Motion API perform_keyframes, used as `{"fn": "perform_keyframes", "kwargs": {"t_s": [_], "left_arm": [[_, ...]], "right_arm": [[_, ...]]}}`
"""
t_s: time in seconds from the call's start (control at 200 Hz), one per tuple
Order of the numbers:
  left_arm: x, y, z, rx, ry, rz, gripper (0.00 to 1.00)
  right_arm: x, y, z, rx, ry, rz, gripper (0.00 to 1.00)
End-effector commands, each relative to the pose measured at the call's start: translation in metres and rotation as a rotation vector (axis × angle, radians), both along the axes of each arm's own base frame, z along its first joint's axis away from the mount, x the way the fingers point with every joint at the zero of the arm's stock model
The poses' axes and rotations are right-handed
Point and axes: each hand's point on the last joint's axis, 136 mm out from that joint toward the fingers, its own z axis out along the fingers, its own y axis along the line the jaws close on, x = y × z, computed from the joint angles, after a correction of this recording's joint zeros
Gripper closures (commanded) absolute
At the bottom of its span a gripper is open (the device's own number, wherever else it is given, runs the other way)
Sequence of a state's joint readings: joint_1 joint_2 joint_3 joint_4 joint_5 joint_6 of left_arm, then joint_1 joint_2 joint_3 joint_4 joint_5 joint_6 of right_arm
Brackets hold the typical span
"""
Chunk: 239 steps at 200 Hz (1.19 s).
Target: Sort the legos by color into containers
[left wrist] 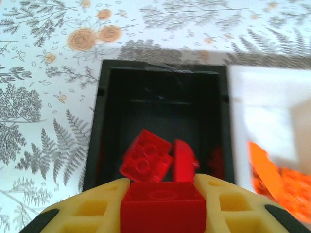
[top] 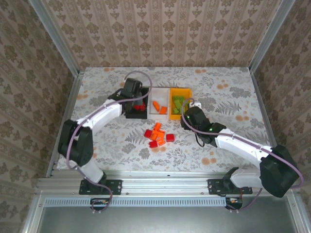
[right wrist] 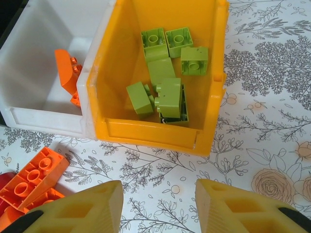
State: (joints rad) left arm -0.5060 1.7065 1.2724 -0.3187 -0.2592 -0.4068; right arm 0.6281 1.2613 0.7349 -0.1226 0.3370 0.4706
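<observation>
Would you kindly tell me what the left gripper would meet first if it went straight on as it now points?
Most likely the loose red bricks lying in the black bin, though depth is unclear.

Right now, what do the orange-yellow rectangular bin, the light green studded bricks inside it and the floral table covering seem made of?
Orange-yellow bin: looks like moulded plastic, with a glossy sheen on its walls. Light green bricks: hard plastic, smooth satin faces, crisp studs. Floral table covering: printed sheet, perhaps vinyl or paper; lies flat, no weave visible.
</observation>
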Motion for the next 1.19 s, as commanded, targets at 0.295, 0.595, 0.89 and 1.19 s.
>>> {"fn": "perform_keyframes", "kwargs": {"t_s": [0.295,0.595,0.89,1.19], "left_arm": [[0.041,-0.023,-0.033,-0.008,0.135,-0.087,0.62],[0.027,-0.019,0.009,-0.052,0.08,-0.092,0.21],[-0.067,-0.004,0.042,-0.337,-0.004,-0.11,0.07],[-0.186,0.041,-0.011,-0.48,0.063,-0.047,0.0]], "right_arm": [[-0.001,-0.004,-0.006,-0.009,0.003,-0.009,0.54],[-0.016,0.016,0.016,0.016,-0.016,0.045,0.45],[-0.066,0.085,-0.038,0.017,0.231,0.182,0.3],[-0.058,0.086,-0.056,-0.103,0.248,0.159,0.3]]}}
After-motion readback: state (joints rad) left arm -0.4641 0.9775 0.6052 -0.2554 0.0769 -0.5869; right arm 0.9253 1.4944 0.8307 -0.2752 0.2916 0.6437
